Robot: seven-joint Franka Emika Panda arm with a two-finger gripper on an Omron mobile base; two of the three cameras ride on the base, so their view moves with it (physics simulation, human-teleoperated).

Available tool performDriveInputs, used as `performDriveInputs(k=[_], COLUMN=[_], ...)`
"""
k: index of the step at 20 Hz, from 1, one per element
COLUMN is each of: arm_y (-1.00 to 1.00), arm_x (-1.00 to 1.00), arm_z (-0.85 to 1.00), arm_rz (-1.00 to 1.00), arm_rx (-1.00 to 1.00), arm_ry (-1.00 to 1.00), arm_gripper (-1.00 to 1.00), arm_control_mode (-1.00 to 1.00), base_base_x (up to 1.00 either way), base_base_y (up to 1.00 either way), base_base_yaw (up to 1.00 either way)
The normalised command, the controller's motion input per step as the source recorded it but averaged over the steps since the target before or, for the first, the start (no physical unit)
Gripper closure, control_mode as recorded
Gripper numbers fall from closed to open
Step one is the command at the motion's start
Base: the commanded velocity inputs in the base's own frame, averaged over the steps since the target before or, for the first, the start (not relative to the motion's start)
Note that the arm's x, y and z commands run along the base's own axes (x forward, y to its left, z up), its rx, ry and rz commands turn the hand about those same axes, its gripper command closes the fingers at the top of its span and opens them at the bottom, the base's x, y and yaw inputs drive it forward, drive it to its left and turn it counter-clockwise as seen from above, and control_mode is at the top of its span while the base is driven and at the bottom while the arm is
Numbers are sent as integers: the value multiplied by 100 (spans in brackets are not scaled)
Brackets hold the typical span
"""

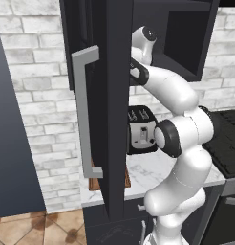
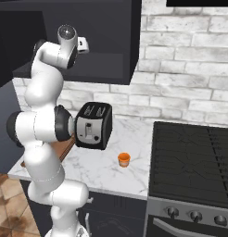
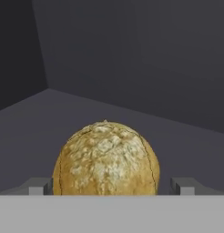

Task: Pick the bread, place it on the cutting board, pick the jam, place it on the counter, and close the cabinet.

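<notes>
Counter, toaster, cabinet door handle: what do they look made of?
Counter: white marble-look slab, smooth, faint grey veins; possibly imitation. Toaster: glossy black shell with a lighter brushed-metal-looking front panel. Cabinet door handle: matte grey bar, likely metal, no shine to confirm.

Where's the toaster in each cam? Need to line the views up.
Left base view: toaster at centre, just right of the open cabinet door's edge, partly behind the arm.
Right base view: centre-left, against the arm's dark elbow joint.
Hand view: faces the bread instead.
Shared landmark: the marble counter under the toaster, in both base views.
</notes>
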Motion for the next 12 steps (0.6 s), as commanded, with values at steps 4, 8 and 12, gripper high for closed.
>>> performDriveInputs(k=[4,8,12], arm_y=[15,23,9], arm_x=[14,15,2], arm_z=[-20,-26,-12], arm_rz=[0,0,0], arm_rx=[0,0,0], arm_ry=[0,0,0], arm_gripper=[-100,100,100], arm_control_mode=[-100,-100,-100], base_base_x=[0,0,0], base_base_y=[0,0,0], base_base_yaw=[0,0,0])
